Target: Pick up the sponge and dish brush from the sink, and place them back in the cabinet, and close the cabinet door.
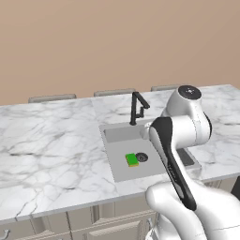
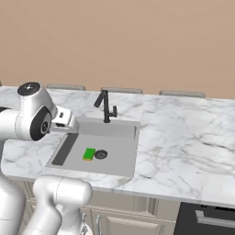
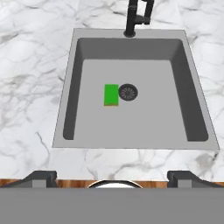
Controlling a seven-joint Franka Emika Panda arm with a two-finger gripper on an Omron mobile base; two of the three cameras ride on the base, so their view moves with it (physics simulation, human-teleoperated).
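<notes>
Gripper [image 3: 112, 177] nearest, fingertips spread full wide, nothing held, high over the sink's near rim. Sponge [image 3: 111, 95] lies flat on the sink [image 3: 70, 87] floor, touching the drain [image 3: 127, 92] on its left. Move forward over the sponge, then descend, straddle the narrow sides, avoid the faucet [image 3: 139, 15] at far edge.

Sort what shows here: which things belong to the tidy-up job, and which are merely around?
Job: sponge, lying in the sink beside the drain; the open fingers high above it.

Around: faucet, drain, marble counter, base units.
</notes>
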